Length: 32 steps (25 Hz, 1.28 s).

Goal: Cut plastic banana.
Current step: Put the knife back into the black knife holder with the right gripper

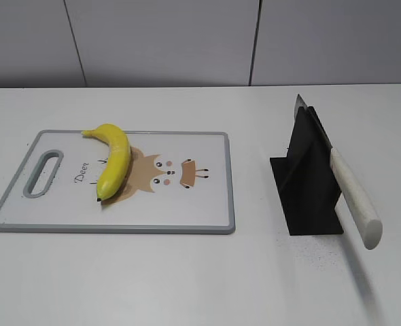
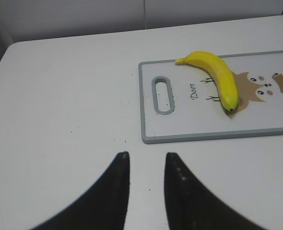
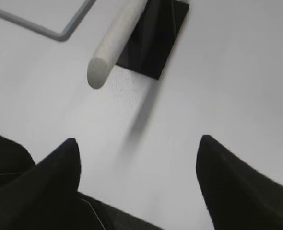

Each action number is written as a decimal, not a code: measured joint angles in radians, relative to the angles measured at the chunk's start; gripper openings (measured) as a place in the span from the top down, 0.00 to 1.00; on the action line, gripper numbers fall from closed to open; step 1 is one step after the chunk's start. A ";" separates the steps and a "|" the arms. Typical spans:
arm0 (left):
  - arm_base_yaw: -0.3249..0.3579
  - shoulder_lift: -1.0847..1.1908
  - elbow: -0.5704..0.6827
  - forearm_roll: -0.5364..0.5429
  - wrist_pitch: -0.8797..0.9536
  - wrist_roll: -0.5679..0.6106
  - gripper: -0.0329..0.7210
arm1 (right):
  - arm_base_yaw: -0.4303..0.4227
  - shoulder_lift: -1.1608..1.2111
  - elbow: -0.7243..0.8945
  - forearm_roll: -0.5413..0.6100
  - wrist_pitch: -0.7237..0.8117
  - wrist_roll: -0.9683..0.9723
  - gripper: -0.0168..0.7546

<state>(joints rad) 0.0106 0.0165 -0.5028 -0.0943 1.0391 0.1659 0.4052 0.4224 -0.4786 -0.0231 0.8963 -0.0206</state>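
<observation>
The plastic banana (image 1: 113, 159) lies on the left half of the cutting board (image 1: 187, 210), partly over the printed deer figure, its stem toward the far edge near the handle slot and its dark tip toward me; its long axis runs roughly near-to-far, slightly slanted. My left gripper (image 2: 146, 158) hangs over bare table (image 1: 187, 285) short of the board's slotted end, fingers a narrow gap apart and holding nothing; the banana sits ahead and to its right, near but not touching. My right gripper (image 3: 139, 146) is spread wide and empty, over the table just in front of the knife (image 1: 343, 183), whose white handle points back toward it from the black stand (image 1: 302, 197) (the blade rests in the stand's slot, tip raised at the far end). The handle end is blurred in the right wrist view, so its clearance from the fingers is uncertain. In my judgement the right arm is nearer the knife and the left nearer the banana; a cut would need to cross the banana's long axis, side to side.
</observation>
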 joint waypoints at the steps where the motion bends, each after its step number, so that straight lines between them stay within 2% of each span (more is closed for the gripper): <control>1: 0.000 0.000 0.000 0.000 0.000 0.000 0.64 | 0.000 -0.004 0.007 0.000 0.016 0.001 0.22; 15: 0.000 0.000 0.000 -0.001 0.000 0.000 0.64 | 0.000 -0.146 0.056 0.031 0.042 0.001 0.22; 24: 0.001 0.000 0.000 -0.003 0.000 0.000 0.64 | 0.000 -0.420 0.056 0.034 0.044 0.001 0.22; 32: 0.002 0.000 0.000 -0.006 0.000 0.000 0.64 | 0.000 -0.427 0.056 0.054 0.045 0.001 0.22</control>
<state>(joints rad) 0.0127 0.0162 -0.5028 -0.1003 1.0390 0.1659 0.4052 -0.0046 -0.4230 0.0309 0.9409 -0.0195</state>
